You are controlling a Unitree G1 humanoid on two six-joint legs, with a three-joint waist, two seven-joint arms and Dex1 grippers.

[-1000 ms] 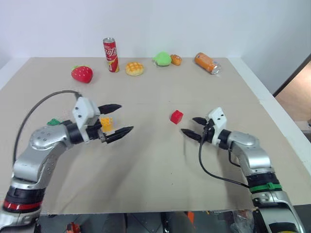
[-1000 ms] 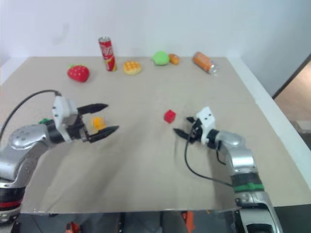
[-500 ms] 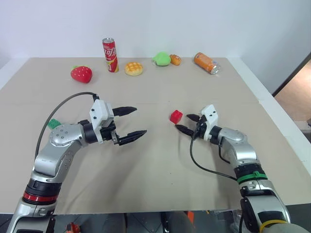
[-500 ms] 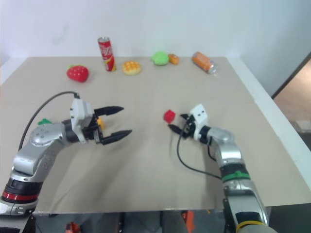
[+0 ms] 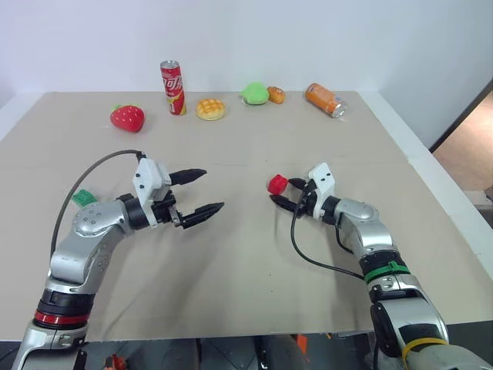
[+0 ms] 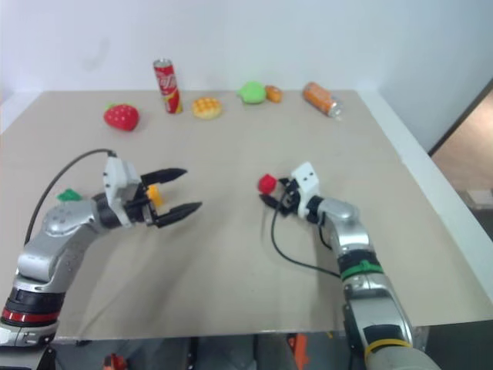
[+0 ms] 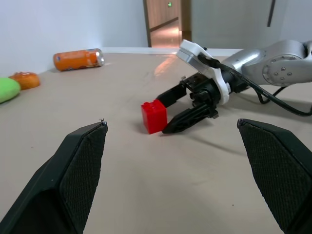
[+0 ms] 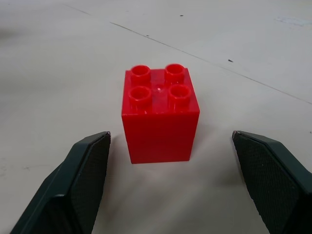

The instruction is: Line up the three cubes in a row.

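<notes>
Glossy smooth plastic red cube [image 8: 160, 117] on a matt, paper-like beige table [image 5: 254, 254]; cross-hatched black fingers [image 8: 83, 180]

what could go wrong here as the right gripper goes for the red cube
1. The right gripper has open fingers close beside the red cube, which stands free on the table; a fingertip could nudge it before they close.
2. The cube looks square to the fingers, but it may still twist when they close.
3. The left gripper hangs open near the yellow-orange cube and could bump it.
</notes>
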